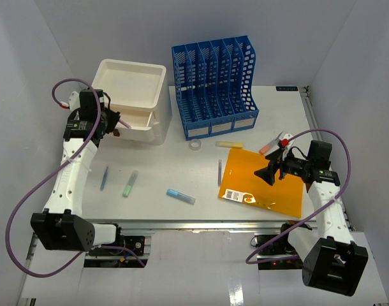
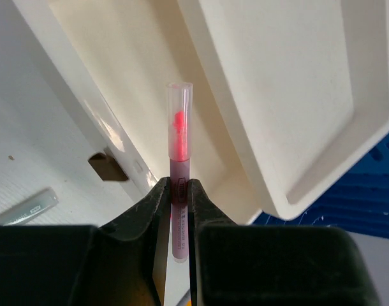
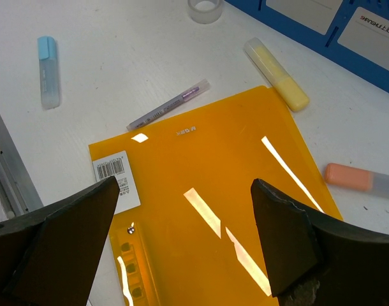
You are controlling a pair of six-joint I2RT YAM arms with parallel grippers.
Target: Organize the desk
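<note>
1. In the top view, the left gripper [image 1: 115,121] sits at the front of the white drawer unit [image 1: 134,95] in the upper left of the frame. You can make out its load from there only as a pale pink stick.
2. The left wrist view settles it. The left gripper [image 2: 180,191] is clamped tight on a pink highlighter [image 2: 179,146]. The clear cap points up the frame against the inside of the lower drawer, and the rear end is partly hidden between the fingers.
3. The right gripper [image 3: 182,191] has its jaws spread wide with nothing between them, above the orange folder [image 3: 213,210]. It does not touch the folder.
4. The folder's lower part is cut off by the bottom edge and the fingers, which also cover part of its barcode label.
5. The tape roll [image 3: 204,9] is cropped by the top edge, and the salmon highlighter [image 3: 360,180] by the right edge.
6. The desk [image 1: 156,166] fills the centre of the top view. It is a flat white surface with a metal rail along the near edge.
7. The blue file rack [image 1: 213,83] stands upper centre. The yellow highlighter [image 3: 277,73], purple pen [image 3: 168,105], blue highlighter [image 1: 180,196], green highlighter [image 1: 130,183] and blue pen [image 1: 104,178] lie scattered on the desk, apart from one another.
</note>
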